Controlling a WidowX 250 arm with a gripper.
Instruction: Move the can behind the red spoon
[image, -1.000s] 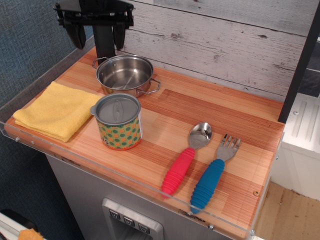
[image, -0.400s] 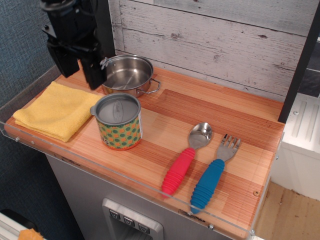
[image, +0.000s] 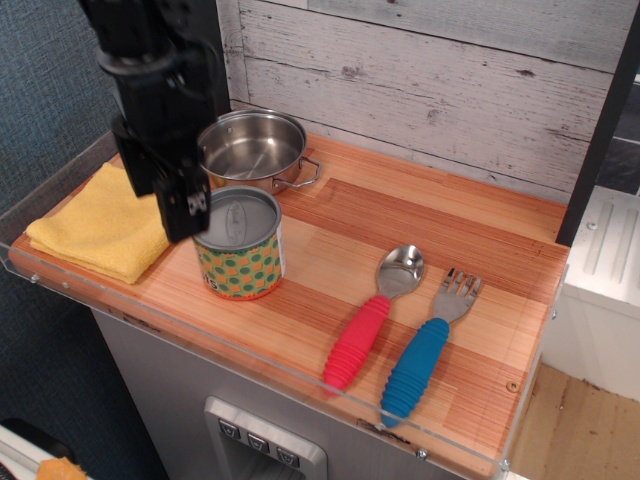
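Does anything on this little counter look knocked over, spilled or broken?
Nothing stands out. The can stands upright with its lid on, the pot sits level behind it, the yellow cloth lies folded, and the red spoon and blue fork lie side by side. The gripper hangs at the can's left edge.

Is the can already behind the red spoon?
No, the can stands well left of the red spoon, beside the yellow cloth.

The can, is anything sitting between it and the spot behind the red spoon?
Nothing visible does. Bare wooden counter lies between the can and the area behind the red spoon. The steel pot sits further back and left, off that path.
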